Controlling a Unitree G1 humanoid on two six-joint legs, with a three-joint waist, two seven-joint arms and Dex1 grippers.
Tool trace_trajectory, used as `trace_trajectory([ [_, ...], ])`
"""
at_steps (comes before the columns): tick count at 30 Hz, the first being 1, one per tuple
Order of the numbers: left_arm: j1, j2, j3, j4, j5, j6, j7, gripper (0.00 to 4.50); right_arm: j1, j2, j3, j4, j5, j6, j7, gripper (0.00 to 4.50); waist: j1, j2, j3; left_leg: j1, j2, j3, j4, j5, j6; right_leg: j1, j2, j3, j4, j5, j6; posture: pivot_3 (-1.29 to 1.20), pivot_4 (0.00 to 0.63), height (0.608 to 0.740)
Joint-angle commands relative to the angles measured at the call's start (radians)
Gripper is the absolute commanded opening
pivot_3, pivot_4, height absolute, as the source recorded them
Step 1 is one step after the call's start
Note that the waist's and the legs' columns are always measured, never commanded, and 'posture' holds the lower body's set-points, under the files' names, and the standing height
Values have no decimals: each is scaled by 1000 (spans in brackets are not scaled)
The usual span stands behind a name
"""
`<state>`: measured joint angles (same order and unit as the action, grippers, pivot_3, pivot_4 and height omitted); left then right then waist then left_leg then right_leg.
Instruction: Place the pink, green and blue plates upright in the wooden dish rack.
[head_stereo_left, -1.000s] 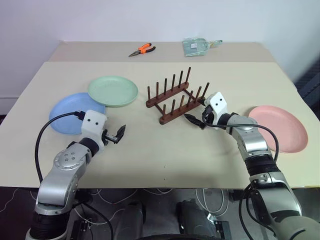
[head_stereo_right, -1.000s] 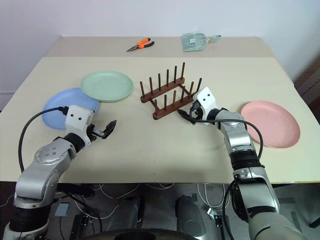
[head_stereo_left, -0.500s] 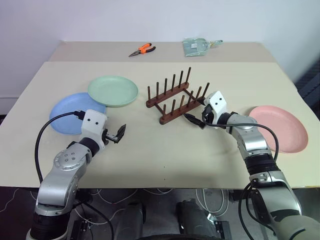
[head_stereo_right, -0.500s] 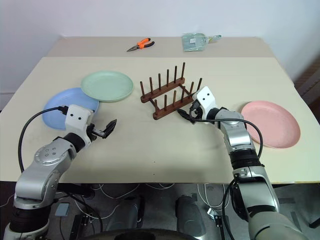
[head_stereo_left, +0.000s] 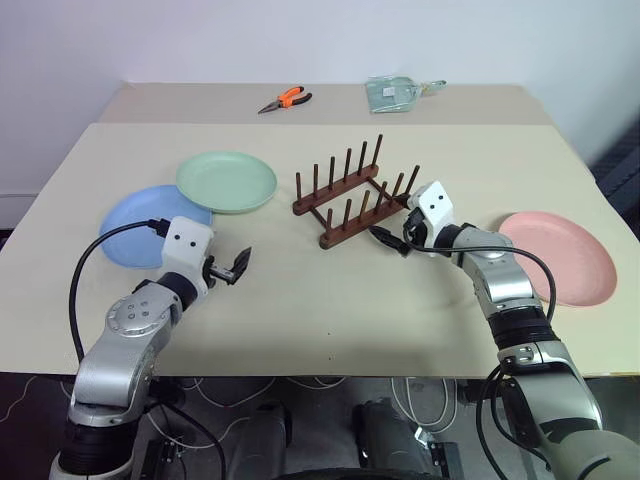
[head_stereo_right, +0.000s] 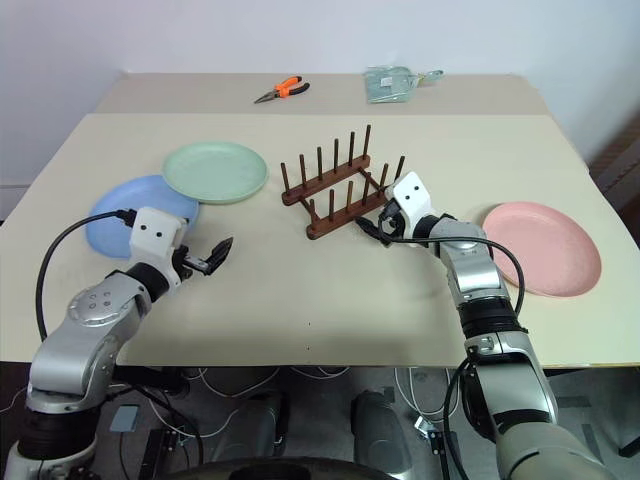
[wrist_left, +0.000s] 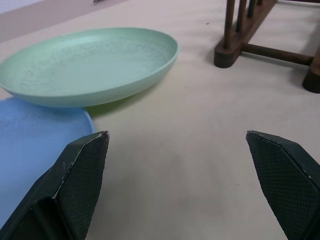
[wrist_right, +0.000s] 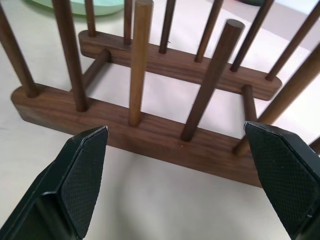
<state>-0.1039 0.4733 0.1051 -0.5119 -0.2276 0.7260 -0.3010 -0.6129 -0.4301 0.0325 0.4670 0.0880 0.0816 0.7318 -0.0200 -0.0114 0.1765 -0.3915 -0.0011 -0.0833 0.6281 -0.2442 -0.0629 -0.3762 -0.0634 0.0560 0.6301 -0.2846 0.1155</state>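
The small dark reddish-brown wooden dish rack (head_stereo_left: 352, 198) stands empty near the middle of the beige table (head_stereo_left: 300, 300), its pegs upright. The right gripper (head_stereo_left: 386, 240) hovers just beside the rack's near rail, fingers spread wide, holding nothing. The round pink plate (head_stereo_left: 565, 255) lies flat to the right of that arm. The left gripper (head_stereo_left: 234, 268) is also wide open and empty, near the round blue plate (head_stereo_left: 135, 225), whose far edge sits under the round green plate (head_stereo_left: 226, 181).
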Motion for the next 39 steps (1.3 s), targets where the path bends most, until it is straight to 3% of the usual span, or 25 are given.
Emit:
trace_trajectory([
  [1,-13,3,14,-8,5,-37,-7,4500,-34,-1,-18,-9,-2,-29,-25,4430,0,0,0,0,0,0,0,0,0,0,0,0,0,0,0,0,150,740],
  [18,-170,62,-86,175,-13,-99,-195,4500,113,-45,-100,-181,28,8,-135,4430,1,0,0,0,0,0,-1,0,0,0,0,0,0,0,0,0,150,740],
  [23,-244,21,-194,285,-37,-138,-326,4500,214,-73,-99,-360,124,147,-31,4430,2,0,0,0,0,0,0,0,0,0,0,0,0,0,0,0,150,740],
  [26,-320,1,-293,431,33,-225,-385,4500,286,-99,-80,-491,145,222,0,4430,6,0,0,0,0,-1,0,0,0,0,1,-1,0,0,0,0,150,740],
  [35,-483,-155,-383,813,87,-382,-478,4500,397,-95,-102,-661,114,265,-106,4430,9,0,0,0,0,0,0,0,0,0,1,-1,0,0,1,0,150,740],
  [39,-548,-248,-386,961,128,-429,-437,4500,413,-94,-98,-676,102,259,-129,4430,11,0,0,0,-1,-1,2,0,0,2,0,-1,-1,0,1,0,150,740],
])
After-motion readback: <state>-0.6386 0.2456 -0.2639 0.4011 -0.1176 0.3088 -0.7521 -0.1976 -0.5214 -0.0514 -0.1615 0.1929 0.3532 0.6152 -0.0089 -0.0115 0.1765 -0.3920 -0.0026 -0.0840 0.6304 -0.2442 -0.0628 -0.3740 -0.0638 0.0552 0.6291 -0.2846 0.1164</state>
